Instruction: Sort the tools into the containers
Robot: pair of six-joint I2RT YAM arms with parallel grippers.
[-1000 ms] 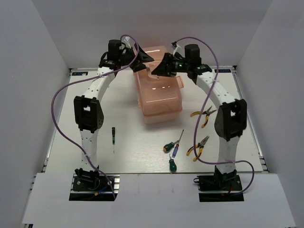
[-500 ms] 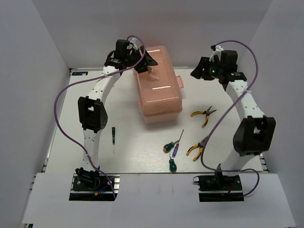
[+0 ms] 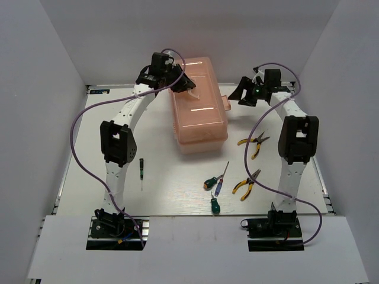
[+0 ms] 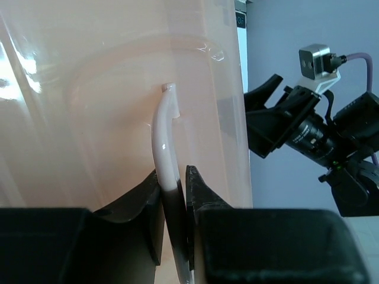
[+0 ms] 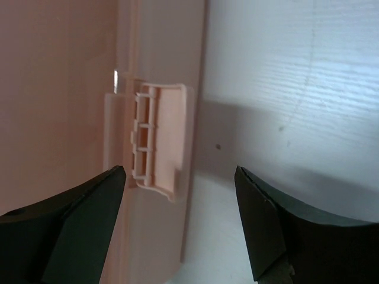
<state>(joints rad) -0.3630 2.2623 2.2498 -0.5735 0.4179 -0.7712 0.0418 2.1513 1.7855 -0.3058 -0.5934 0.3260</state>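
Jaws of the left gripper (image 3: 182, 84) sit over the far left part of the closed salmon-pink toolbox (image 3: 198, 118) in the top view, while the right gripper (image 3: 241, 94) hangs spread wide just right of the box's far end. Two yellow-handled pliers (image 3: 253, 142) lie on the table (image 3: 89, 148) near and right of the box. Three stubby screwdrivers (image 3: 209, 183) cluster nearer still, and a thin screwdriver (image 3: 141, 168) lies at the near left. From the left wrist, the black fingers (image 4: 198, 195) are pinched tight on the white lid handle (image 4: 164, 130). From the right wrist, the jaws stand far apart and hold nothing; the latch (image 5: 157, 139) shows between them, untouched.
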